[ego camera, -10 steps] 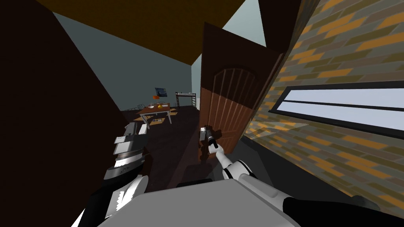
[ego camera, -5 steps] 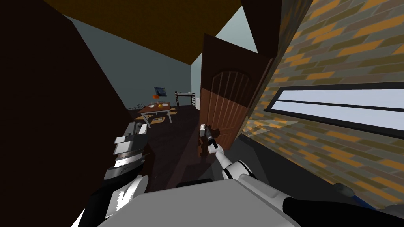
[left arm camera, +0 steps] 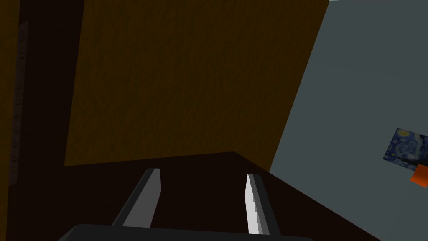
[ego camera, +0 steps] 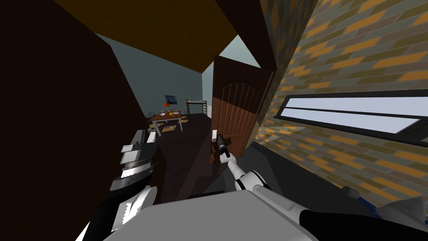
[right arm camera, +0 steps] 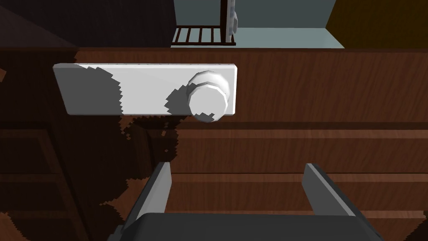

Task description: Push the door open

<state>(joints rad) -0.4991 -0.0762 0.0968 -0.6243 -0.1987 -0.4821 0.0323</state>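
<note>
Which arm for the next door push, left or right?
Right. The right gripper is open at the brown door, facing its panel near the white knob. The left gripper, open, points away at a dark brown surface.

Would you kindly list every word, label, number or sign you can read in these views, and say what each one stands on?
None: no text can be read anywhere.
The white plate and its knob on the door are blank.
The painting on the grey wall shows blue swirls, no lettering.
The brick wall and the window carry no sign.
</note>
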